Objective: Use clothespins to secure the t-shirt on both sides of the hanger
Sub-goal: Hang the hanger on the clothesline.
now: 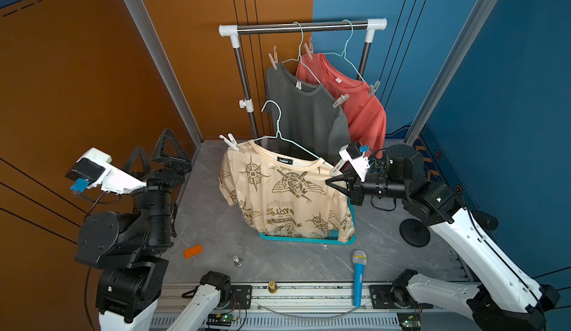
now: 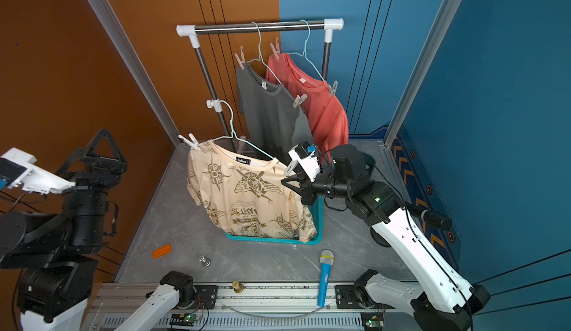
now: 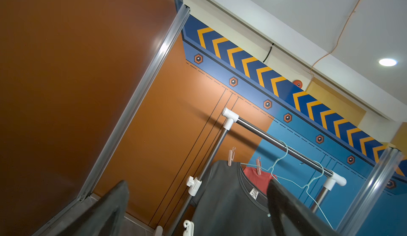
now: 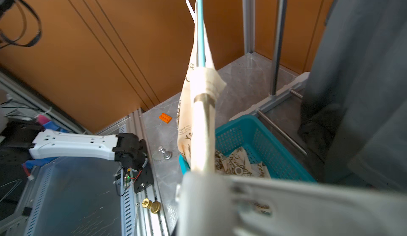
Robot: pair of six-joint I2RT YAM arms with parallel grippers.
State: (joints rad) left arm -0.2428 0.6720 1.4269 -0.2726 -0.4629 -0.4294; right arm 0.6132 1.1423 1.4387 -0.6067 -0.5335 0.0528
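Observation:
A cream t-shirt point(image 1: 278, 190) with gold print hangs on a pale teal wire hanger point(image 1: 279, 125) held in the air, its hem in a basket. One white clothespin point(image 1: 229, 142) stands clipped on its left shoulder. A second pale clothespin point(image 1: 336, 168) stands at the right shoulder, beside my right gripper point(image 1: 329, 181). That gripper is shut on the shoulder over the hanger's end. In the right wrist view this clothespin point(image 4: 286, 201) hides the jaws. My left gripper point(image 1: 154, 142) is open and empty, far left of the shirt and pointing up at the rack.
Behind stands a clothes rack point(image 1: 302, 26) with a grey shirt point(image 1: 302, 113) and a red shirt point(image 1: 355, 97), both pinned. A teal basket point(image 1: 302, 240) sits under the cream shirt. In front lie an orange brick point(image 1: 193, 250), a metal weight point(image 1: 237, 261) and a blue microphone point(image 1: 359, 277).

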